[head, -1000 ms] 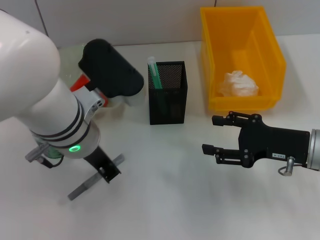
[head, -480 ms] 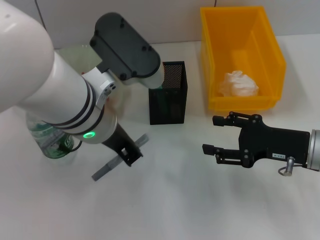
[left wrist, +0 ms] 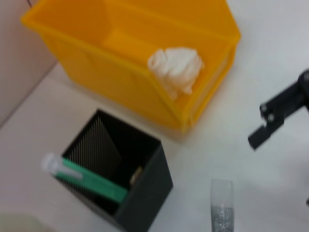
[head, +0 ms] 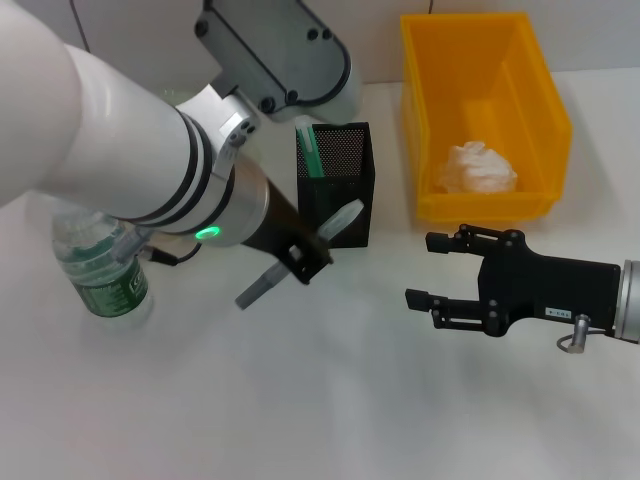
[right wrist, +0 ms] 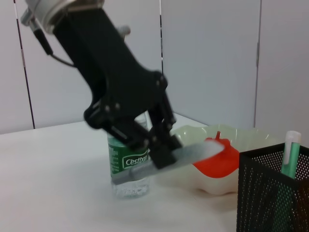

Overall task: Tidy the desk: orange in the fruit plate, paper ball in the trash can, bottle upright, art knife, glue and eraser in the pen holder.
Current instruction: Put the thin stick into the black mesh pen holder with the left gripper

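Observation:
My left gripper (head: pixel 303 262) is shut on the grey art knife (head: pixel 298 254) and holds it slanted in the air just left of the black mesh pen holder (head: pixel 336 190). The green glue (head: pixel 308 148) leans inside the holder. A small tan eraser (left wrist: pixel 136 175) shows in it too. The paper ball (head: pixel 480 168) lies in the yellow trash can (head: pixel 485 60). At the left the bottle (head: pixel 100 272) stands upright. The orange (right wrist: pixel 218 159) sits in the fruit plate (right wrist: pixel 193 180). My right gripper (head: pixel 420 269) hovers open at the right, holding nothing.
My big white left arm (head: pixel 120 150) covers the back left of the table. A wall runs along the far edge behind the trash can. Bare white tabletop (head: pixel 330 400) lies in front of the pen holder.
My left arm has carried the art knife up and to the right, from the front left to beside the pen holder. The standing bottle is now uncovered. The right arm is still.

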Motion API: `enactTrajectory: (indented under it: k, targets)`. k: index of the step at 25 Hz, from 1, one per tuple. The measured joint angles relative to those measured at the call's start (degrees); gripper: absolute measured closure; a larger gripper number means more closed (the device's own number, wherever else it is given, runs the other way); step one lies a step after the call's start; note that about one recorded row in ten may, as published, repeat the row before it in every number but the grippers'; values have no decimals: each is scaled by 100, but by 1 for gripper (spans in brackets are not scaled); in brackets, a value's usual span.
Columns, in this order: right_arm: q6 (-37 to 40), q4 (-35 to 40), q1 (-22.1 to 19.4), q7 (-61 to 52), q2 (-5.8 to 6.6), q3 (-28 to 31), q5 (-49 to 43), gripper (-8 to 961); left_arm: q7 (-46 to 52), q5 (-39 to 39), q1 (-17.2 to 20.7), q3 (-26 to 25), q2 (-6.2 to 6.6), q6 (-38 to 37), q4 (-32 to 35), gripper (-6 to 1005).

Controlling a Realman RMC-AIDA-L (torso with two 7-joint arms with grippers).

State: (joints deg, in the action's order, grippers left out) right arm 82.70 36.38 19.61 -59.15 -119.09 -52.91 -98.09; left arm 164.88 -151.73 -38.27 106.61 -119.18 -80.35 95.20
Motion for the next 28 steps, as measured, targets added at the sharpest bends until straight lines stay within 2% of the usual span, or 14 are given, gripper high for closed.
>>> enactTrajectory:
  k: [13,22,28]
  targets:
    - [1,-8,-24,15,0,0,0,188,0,9,81,-24,0,733,505,868]
    - [1,-9,-34,62,-9,0,0,188,-17,14,132,-36,5,1365,372,869]
    - [1,-8,-27,62,-9,0,0,188,-176,206,135,-54,9,2052,-2,870]
